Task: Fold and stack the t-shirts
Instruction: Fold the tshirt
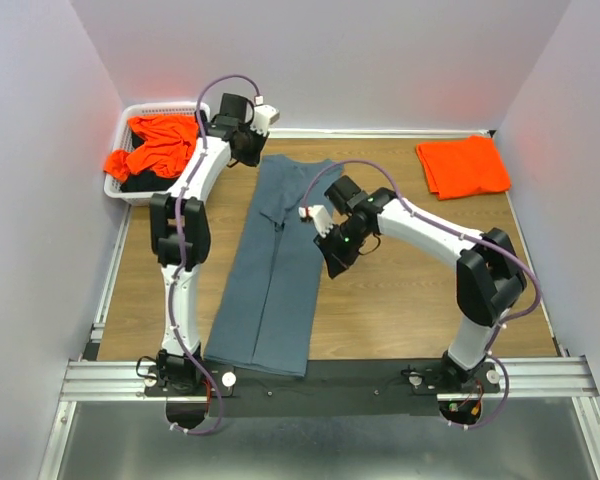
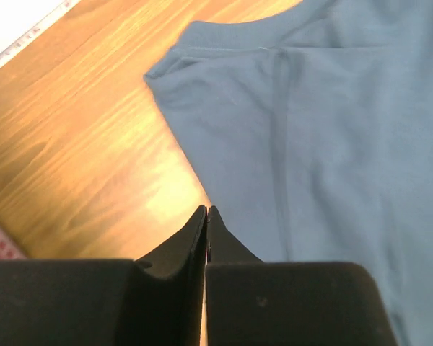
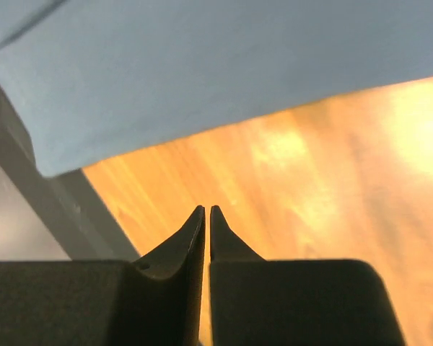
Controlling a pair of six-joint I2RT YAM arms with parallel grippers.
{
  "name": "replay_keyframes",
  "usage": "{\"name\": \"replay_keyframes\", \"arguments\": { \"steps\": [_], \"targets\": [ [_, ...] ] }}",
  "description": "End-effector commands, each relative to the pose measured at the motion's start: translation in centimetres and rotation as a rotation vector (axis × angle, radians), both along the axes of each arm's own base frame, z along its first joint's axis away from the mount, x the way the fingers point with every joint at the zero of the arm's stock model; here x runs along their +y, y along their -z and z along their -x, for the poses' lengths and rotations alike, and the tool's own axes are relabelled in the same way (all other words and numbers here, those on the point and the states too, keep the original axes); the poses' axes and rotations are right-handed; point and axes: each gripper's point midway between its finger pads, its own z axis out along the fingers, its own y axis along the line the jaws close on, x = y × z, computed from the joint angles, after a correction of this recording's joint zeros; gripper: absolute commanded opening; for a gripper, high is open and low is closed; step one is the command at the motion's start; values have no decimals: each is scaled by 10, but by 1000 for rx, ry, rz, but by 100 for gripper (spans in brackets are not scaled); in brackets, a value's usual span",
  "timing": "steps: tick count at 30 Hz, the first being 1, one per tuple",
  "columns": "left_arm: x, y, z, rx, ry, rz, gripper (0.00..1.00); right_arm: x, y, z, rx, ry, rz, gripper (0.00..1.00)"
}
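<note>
Presently: slate t-shirt [image 1: 275, 270], narrowed lengthwise on the desk [image 1: 400, 300], I judge for cross-folding; my left claw [image 2: 206, 210] at its far end, right claw [image 3: 206, 209] at its right edge, both closed, empty; folded orange t-shirt [image 1: 464, 166] far-right, stack base.

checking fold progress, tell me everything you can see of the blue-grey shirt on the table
The slate blue-grey t-shirt is plain soft cloth with no print. It lies flat on the wooden table as a long narrow strip. Its sides seem folded in to meet along a middle line. The collar end is far, and the hem reaches the table's near edge. Nothing visibly grips it.
</note>
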Motion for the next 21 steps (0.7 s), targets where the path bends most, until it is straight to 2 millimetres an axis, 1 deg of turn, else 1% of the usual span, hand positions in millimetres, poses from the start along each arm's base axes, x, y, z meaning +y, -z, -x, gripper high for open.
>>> {"name": "replay_keyframes", "arguments": {
  "steps": [1, 2, 3, 4, 5, 6, 7, 8, 9, 10, 11, 12, 13, 14, 15, 16, 17, 18, 19, 21],
  "targets": [
    [-13, -38, 31, -20, 74, 86, 8, 4, -4, -36, -53, 70, 14, 12],
    [-16, -29, 52, 35, 96, 108, 8, 2, -5, -51, -70, 102, 6, 12],
    [-13, -22, 62, 59, 98, 102, 8, 2, -5, -61, -73, 123, 5, 13],
    [-16, 3, 86, 135, 118, 122, 8, 8, -7, -79, -91, 158, -4, 13],
    [-17, 5, 92, 134, 123, 139, 8, 5, -5, -93, -94, 194, -3, 13],
    [-18, -4, 102, 121, 126, 152, 8, 7, -7, -104, -99, 216, -9, 13],
    [-16, 13, 118, 170, 124, 155, 8, 13, -16, -118, -113, 248, -33, 13],
    [-15, 16, 125, 179, 124, 157, 8, 13, -4, -126, -88, 270, -17, 14],
    [-14, 15, 131, 182, 128, 156, 9, 17, -2, -131, -80, 281, -27, 14],
    [-12, 20, 139, 198, 135, 151, 9, 22, 1, -131, -54, 288, -39, 14],
    [-9, 31, 152, 236, 135, 140, 9, 28, 0, -137, -53, 296, -58, 15],
    [-7, 30, 156, 231, 142, 132, 9, 31, 12, -138, -24, 303, -51, 15],
    [-5, 33, 161, 238, 142, 121, 9, 36, 16, -138, -2, 307, -58, 15],
    [-3, 41, 171, 262, 147, 114, 9, 37, 22, -139, 10, 313, -53, 15],
    [0, 42, 175, 266, 146, 109, 10, 38, 35, -140, 29, 318, -38, 15],
    [1, 51, 185, 296, 147, 104, 10, 38, 40, -142, 36, 324, -32, 15],
    [1, 55, 189, 309, 149, 104, 10, 37, 48, -143, 40, 326, -19, 15],
    [2, 59, 192, 315, 152, 102, 10, 36, 57, -144, 41, 331, 0, 15],
    [4, 66, 197, 332, 145, 96, 10, 30, 66, -148, 30, 343, 29, 15],
    [3, 72, 200, 346, 150, 95, 10, 23, 75, -155, 19, 366, 57, 15]
  ]
}}
